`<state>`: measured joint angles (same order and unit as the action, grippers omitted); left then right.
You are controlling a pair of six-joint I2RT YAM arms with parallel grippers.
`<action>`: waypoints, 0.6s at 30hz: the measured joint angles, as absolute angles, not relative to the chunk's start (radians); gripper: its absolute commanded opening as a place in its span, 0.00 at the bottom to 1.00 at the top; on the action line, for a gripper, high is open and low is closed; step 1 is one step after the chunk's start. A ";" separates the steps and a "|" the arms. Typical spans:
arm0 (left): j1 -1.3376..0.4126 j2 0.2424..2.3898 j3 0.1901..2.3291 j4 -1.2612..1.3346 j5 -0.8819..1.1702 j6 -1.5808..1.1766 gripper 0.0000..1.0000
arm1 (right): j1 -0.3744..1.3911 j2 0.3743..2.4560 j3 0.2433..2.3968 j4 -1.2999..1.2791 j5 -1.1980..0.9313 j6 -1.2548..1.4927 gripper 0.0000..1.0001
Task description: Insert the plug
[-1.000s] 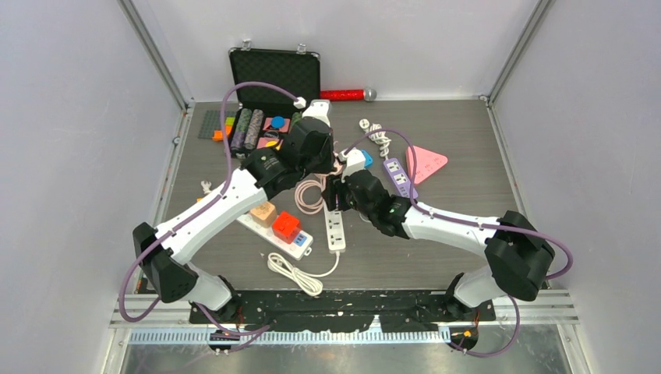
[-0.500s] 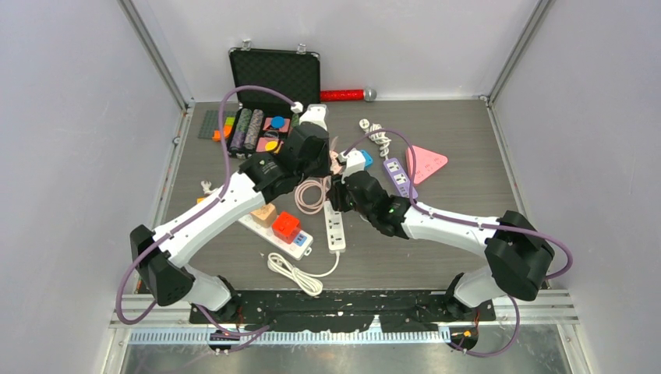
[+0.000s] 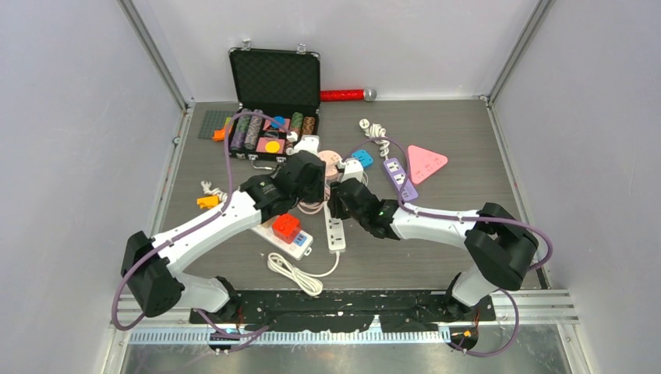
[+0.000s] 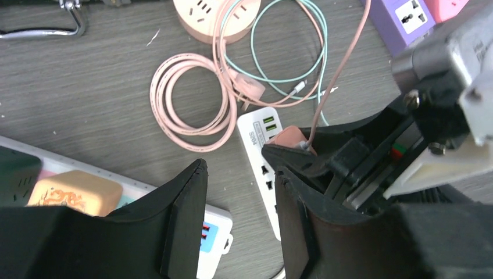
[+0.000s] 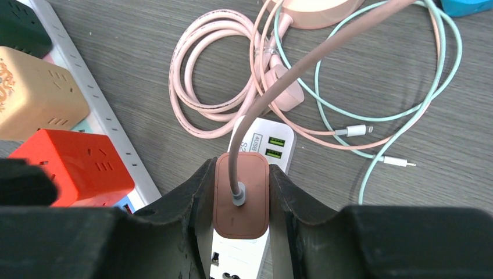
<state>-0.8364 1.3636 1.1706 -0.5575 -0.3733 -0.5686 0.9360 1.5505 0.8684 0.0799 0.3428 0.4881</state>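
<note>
The plug (image 5: 241,200), a brownish-pink block with a pink cable rising from its back, is held between the fingers of my right gripper (image 5: 241,168), which is shut on it. It stands over the white power strip (image 5: 261,142), just in front of the strip's USB ports; its pins are hidden. My left gripper (image 4: 239,174) is open and empty, close to the left of the right gripper, above the same strip (image 4: 264,145). From the left wrist the plug (image 4: 288,136) shows at the right fingers' tip. In the top view both grippers (image 3: 308,187) (image 3: 337,201) meet at mid-table.
A long white strip carrying red (image 3: 286,226) and tan cube adapters lies to the left. A coiled pink cable (image 4: 192,93), a mint cable and a round pink socket (image 4: 218,17) lie behind. A purple strip (image 3: 399,178), a pink triangle (image 3: 426,162) and a black case (image 3: 274,78) stand farther back.
My left gripper has opened and pulled back toward the near side. My right gripper has closed on the plug and moved with it over the white strip.
</note>
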 measured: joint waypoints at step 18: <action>-0.836 1.155 0.997 -0.533 -0.382 -0.577 0.55 | 0.989 1.593 0.862 0.055 0.358 0.561 0.05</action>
<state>-0.8364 1.1545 0.9966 -0.5331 -0.3824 -0.5766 0.9894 1.5929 0.8616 0.0551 0.3580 0.5610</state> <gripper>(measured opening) 0.542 0.373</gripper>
